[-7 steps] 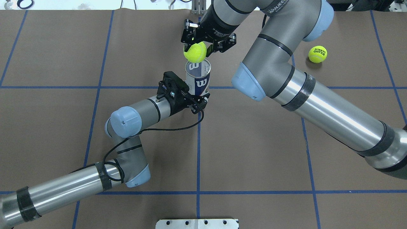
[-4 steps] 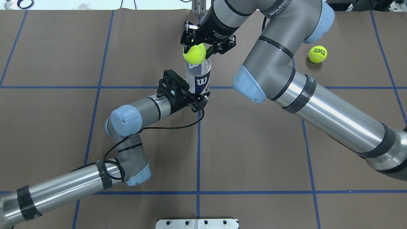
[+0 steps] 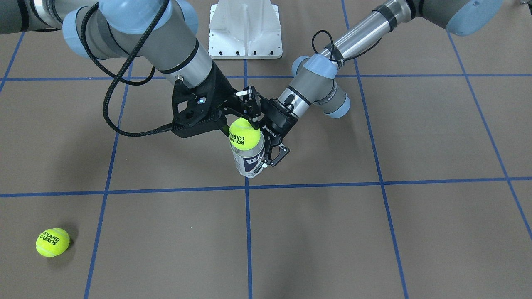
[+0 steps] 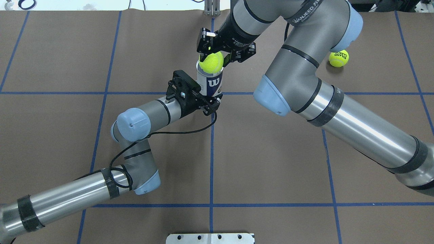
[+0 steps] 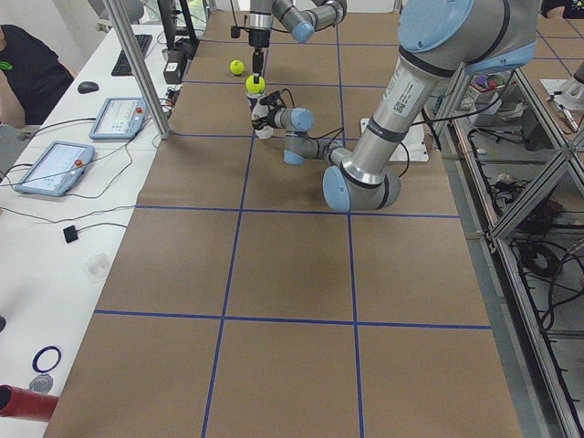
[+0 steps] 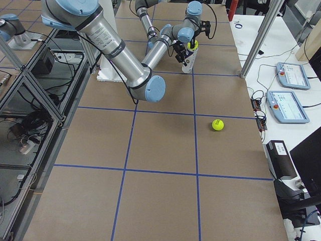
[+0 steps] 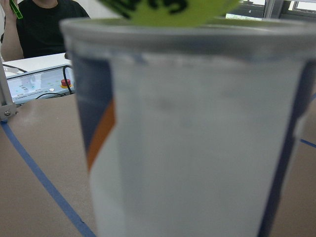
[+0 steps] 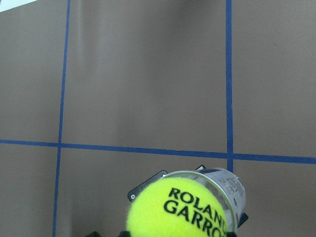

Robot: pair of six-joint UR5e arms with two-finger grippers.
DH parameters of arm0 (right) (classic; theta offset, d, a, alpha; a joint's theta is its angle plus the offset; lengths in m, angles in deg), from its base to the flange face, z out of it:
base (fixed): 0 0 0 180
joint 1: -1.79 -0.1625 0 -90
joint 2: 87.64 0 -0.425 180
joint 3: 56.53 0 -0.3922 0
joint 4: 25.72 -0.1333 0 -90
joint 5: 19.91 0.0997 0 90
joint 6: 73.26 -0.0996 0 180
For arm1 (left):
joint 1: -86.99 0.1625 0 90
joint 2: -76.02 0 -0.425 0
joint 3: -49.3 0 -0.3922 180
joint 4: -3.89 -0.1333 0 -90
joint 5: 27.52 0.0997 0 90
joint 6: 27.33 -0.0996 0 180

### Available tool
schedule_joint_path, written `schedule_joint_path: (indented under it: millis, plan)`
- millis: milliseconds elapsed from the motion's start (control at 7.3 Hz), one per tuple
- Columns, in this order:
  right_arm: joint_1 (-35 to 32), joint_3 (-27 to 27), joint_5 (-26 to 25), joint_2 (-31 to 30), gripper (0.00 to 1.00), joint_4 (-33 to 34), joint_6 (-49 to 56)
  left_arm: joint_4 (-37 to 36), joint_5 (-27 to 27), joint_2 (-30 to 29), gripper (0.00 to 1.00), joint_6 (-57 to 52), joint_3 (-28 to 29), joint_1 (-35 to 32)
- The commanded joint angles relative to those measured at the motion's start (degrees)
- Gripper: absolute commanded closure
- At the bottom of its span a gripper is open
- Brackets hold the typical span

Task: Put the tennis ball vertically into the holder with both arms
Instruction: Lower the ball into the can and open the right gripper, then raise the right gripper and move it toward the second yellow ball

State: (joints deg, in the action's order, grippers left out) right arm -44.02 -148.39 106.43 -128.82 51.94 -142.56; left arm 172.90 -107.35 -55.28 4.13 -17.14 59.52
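The holder (image 4: 211, 84), a clear can with a white and navy label, stands upright near the table's middle. My left gripper (image 4: 213, 96) is shut on its lower part from the side; the can fills the left wrist view (image 7: 197, 138). My right gripper (image 4: 212, 56) is shut on a yellow tennis ball (image 4: 211, 62) and holds it from above right at the can's open mouth. In the front view the ball (image 3: 244, 133) covers the top of the holder (image 3: 249, 162). The right wrist view shows the ball (image 8: 177, 210) over the can's rim (image 8: 224, 178).
A second tennis ball (image 4: 338, 57) lies on the brown mat at the far right, partly behind my right arm; it also shows in the front view (image 3: 52, 242). A white metal bracket (image 4: 210, 238) sits at the robot-side edge. Operators' desks with tablets (image 5: 55, 167) flank the far side.
My right gripper has brought the ball a little further over the can's mouth. The left gripper and can shifted slightly away from the robot.
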Motion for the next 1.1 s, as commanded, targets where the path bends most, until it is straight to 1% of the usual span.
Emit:
schedule_joint_path:
  millis: [0, 137, 548, 685, 822, 959]
  plan:
    - [0.81, -0.33, -0.74, -0.05, 0.01, 0.04, -4.49, 0.0, 0.03, -0.01, 0.22, 0.0, 0.0, -0.04]
    - [1.33, -0.68, -2.57, 0.04, 0.01, -0.05, -5.31, 0.01, -0.06, -0.01, 0.22, 0.0, 0.0, -0.04]
    - [1.34, -1.39, -2.5, 0.04, 0.01, 0.04, -5.23, -0.08, 0.03, -0.35, 0.22, 0.0, 0.0, -0.04]
    - [0.38, -1.48, -2.33, 0.13, 0.01, 0.04, -5.06, -0.78, -0.06, -0.53, 0.22, 0.09, -0.09, -0.04]
    - [-2.67, -1.48, -1.02, -0.13, 0.01, 0.3, -4.27, -0.79, -0.06, -0.53, 0.22, 0.09, -0.18, -0.04]
    - [-7.4, -1.48, 2.91, -2.66, 0.01, 0.39, -3.05, -0.79, -0.06, -0.53, 0.22, 0.09, -0.26, -0.04]
